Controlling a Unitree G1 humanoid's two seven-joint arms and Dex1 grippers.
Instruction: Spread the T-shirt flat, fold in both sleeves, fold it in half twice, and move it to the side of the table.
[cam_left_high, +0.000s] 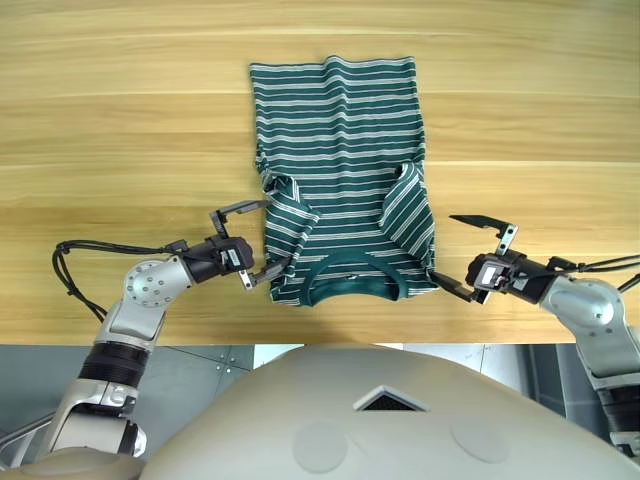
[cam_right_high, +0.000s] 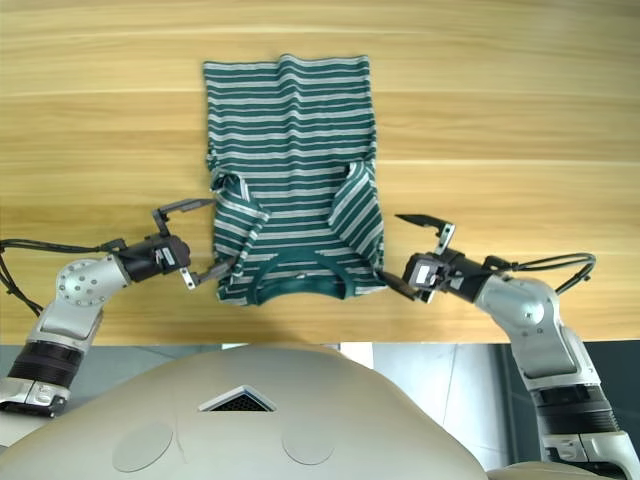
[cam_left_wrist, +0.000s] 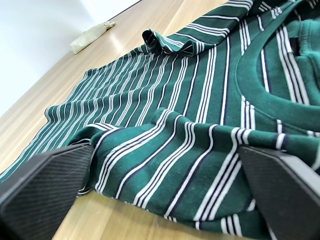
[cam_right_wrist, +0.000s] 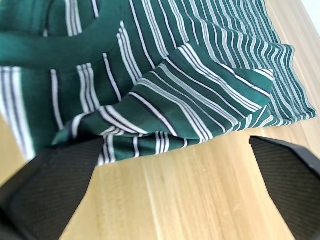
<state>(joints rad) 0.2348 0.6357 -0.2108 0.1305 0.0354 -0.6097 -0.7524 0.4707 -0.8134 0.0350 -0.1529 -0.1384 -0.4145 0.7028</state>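
Left pincer (cam_left_high: 255, 242) is held spread wide at the near left edge of the T-shirt (cam_left_high: 340, 140). Right pincer (cam_left_high: 445, 247) is spread too, its lower finger at the near right corner, nothing gripped. The green, white-striped shirt is laid mid-way on the wooden surface (cam_left_high: 120, 120), sleeves folded in, collar (cam_left_high: 352, 287) toward the robot.

One striped T-shirt (cam_left_high: 340, 130) lies on one wooden worktop (cam_left_high: 120, 120), with two sleeves (cam_left_high: 292, 218) folded in. Two claws flank it: the left claw (cam_left_high: 274, 233) at eight o'clock, the right claw (cam_left_high: 444, 246) at four o'clock. One pale flat object (cam_left_wrist: 91, 37) lies farther off.
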